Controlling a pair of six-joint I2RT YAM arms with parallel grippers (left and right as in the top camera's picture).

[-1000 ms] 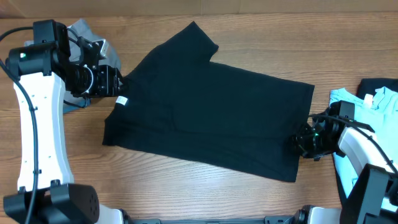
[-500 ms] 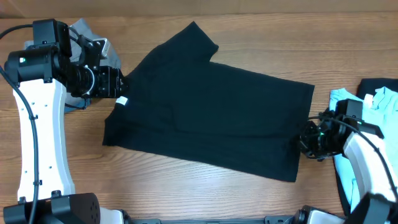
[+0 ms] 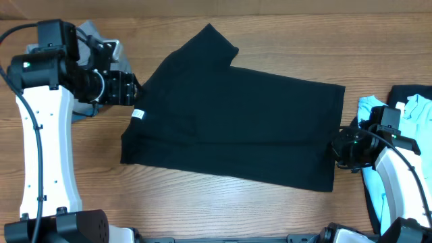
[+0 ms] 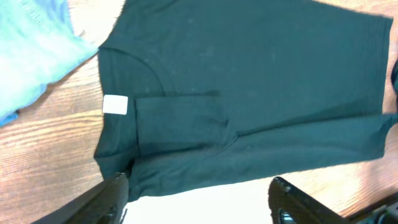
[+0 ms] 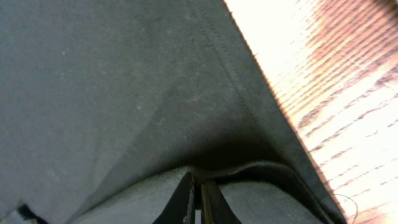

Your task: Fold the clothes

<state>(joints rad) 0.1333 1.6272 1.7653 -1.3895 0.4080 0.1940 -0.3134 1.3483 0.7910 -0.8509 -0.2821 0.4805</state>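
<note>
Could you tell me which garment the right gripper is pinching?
The black T-shirt, spread mid-table, gripped at its hem; the light blue T-shirt is not gripped.

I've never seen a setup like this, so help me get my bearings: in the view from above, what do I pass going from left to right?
left gripper → black T-shirt → right gripper → light blue T-shirt

The T-shirt [image 3: 229, 115] lies spread across the middle of the bench [image 3: 202, 202]. The left claw [image 3: 129, 88] is at its left edge, over a cloth [image 3: 86, 30]. The right claw [image 3: 337, 145] is at its right hem, with a second T-shirt [image 3: 415, 108] beyond.
</note>
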